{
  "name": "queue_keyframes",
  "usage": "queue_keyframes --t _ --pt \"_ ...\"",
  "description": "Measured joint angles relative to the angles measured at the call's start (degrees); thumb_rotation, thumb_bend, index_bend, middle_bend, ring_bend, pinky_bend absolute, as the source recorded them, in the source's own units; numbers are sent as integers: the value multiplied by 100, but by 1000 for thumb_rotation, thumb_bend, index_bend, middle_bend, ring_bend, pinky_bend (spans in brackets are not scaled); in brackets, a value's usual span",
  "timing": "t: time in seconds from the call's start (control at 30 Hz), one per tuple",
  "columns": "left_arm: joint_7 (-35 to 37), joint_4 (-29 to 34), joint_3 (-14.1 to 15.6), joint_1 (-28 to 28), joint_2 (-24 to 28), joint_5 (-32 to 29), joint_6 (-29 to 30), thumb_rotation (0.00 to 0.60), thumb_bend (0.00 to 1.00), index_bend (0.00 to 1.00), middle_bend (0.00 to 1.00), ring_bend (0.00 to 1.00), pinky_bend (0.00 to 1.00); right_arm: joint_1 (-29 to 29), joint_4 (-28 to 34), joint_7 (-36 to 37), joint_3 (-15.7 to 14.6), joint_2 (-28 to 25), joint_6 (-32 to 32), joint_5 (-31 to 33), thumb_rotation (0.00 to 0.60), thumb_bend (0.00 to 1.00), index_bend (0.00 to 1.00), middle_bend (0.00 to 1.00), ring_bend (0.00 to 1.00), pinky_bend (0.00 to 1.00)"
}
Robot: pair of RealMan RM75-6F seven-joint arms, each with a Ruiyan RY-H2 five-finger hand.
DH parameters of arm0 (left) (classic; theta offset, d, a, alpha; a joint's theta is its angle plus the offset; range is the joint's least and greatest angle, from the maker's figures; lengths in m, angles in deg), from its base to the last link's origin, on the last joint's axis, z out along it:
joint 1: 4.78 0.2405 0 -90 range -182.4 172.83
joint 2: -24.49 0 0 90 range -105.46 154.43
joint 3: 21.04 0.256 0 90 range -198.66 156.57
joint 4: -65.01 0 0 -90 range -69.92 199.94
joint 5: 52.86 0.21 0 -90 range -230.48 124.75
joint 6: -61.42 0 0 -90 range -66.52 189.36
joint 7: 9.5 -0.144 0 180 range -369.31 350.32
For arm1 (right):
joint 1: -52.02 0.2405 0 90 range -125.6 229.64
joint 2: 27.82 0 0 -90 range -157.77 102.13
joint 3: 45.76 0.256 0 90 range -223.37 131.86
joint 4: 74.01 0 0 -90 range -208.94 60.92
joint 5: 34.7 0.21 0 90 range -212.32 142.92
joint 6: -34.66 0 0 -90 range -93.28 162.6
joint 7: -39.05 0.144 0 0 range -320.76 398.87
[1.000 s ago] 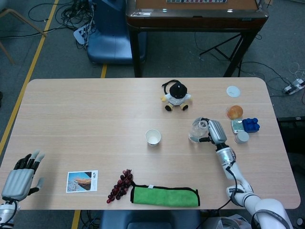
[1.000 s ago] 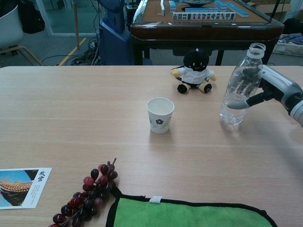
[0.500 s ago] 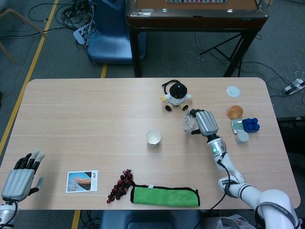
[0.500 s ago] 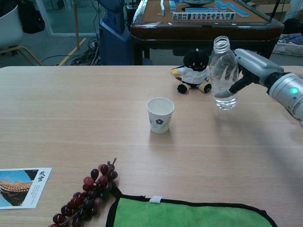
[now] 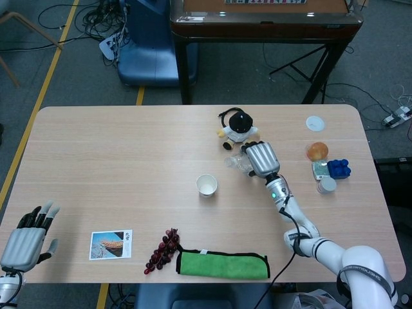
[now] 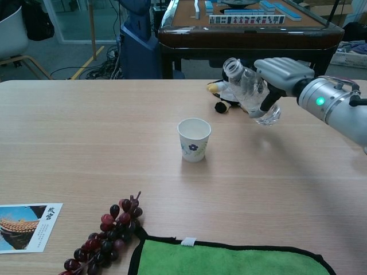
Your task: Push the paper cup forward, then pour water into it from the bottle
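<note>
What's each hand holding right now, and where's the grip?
Right hand grips the uncapped water bottle around its body, tilted toward the paper cup. Left hand holds nothing.

My workspace is a light wood-grain table [image 5: 116, 154] with rounded corners, standing on grey carpet [image 5: 71, 71] marked with yellow tape lines [image 5: 38, 96]. Behind its far edge I see a dark-framed mahjong table [image 6: 246, 23] carrying tiles [image 6: 246, 18] on a brown top, and beside it a blue chair near tangled black cables [image 5: 96, 19]. A wooden-legged chair [image 6: 17, 40] stands at far left.
</note>
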Motion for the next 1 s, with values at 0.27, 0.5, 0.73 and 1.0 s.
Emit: queue_keyframes --t 0.27,0.5,0.73,1.0 --pt "10 57 4 16 31 50 24 600 375 78 0 0 124 286 -190 -838 33 178 238 136 600 199 604 612 466 513" --pt "-57 55 -9 29 35 63 64 600 376 82 0 0 137 478 -245 -1381 17 316 367 214 600 200 604 612 467 513" --pt "-77 69 -23 44 35 76 91 600 375 88 0 0 159 591 -305 -1705 -43 396 410 204 600 199 604 612 467 513" --pt "-32 91 -38 46 53 72 83 600 375 95 15 7 207 681 -257 -2229 -76 366 442 224 600 200 606 614 468 513"
